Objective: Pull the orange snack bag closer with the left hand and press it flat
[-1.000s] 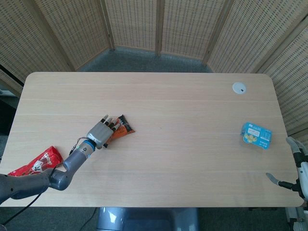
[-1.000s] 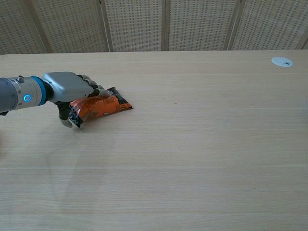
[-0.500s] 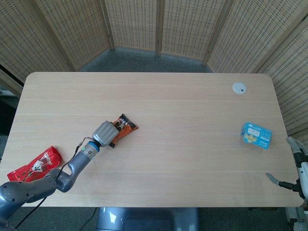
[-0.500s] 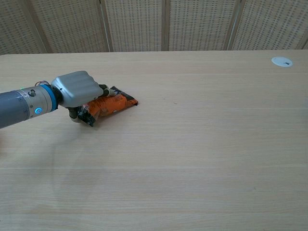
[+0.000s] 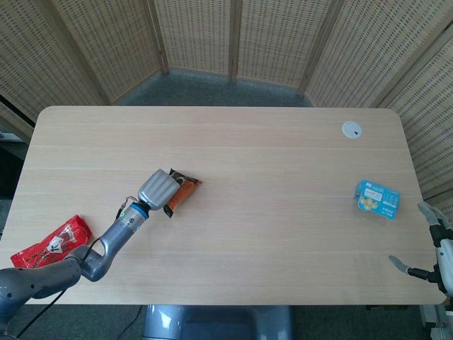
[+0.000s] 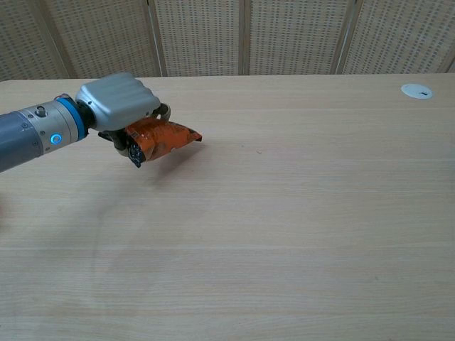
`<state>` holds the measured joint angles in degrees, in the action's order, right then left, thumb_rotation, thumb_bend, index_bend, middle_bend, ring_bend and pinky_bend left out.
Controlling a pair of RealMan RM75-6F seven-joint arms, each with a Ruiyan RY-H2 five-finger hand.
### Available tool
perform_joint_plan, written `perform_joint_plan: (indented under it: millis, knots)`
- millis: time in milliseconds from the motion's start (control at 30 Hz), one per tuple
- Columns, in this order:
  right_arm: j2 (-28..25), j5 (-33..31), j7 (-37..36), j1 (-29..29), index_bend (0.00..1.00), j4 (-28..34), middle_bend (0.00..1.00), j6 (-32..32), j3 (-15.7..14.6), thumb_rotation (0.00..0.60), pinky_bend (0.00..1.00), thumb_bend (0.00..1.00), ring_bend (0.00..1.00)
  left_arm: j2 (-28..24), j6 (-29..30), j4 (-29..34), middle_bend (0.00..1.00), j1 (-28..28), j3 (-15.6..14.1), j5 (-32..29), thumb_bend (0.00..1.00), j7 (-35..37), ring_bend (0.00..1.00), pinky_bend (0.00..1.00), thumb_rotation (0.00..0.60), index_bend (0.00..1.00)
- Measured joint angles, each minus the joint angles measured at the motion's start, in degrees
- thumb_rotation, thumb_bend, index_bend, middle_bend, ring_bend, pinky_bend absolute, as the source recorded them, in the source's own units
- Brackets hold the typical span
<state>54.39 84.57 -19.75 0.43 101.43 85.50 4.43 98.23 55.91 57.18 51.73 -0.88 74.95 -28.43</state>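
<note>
Head view: our left hand (image 5: 157,189) has closed over the orange snack bag (image 5: 181,193) since 1 s ago, fingers now curled round it; bag is held mid-left just above the counter (image 5: 283,184).

Chest view: bag (image 6: 162,138) now lifted, shadow beneath. Not flat yet. No print legible.

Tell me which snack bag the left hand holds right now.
The orange snack bag, gripped in the left hand. The red bag and blue packet lie untouched near the table's edges.
</note>
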Motion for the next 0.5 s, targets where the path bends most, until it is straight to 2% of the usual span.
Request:
perform_joint_plan:
  millis: [200, 500]
  knots:
    - [-0.14, 0.36, -0.06, -0.02, 0.0, 0.27, 0.0, 0.08, -0.19, 0.6, 0.0, 0.0, 0.0, -4.21, 2.4, 7.59, 0.76, 0.27, 3.12, 0.57, 0.01, -1.48, 0.87, 1.0, 0.6, 0.94]
    - [-0.42, 0.67, -0.1, -0.17, 0.0, 0.58, 0.0, 0.56, -0.25, 0.6, 0.0, 0.0, 0.0, -14.98, 6.83, 25.14, 0.76, 0.26, 9.13, -0.23, 0.0, -7.09, 0.87, 1.0, 0.6, 0.94]
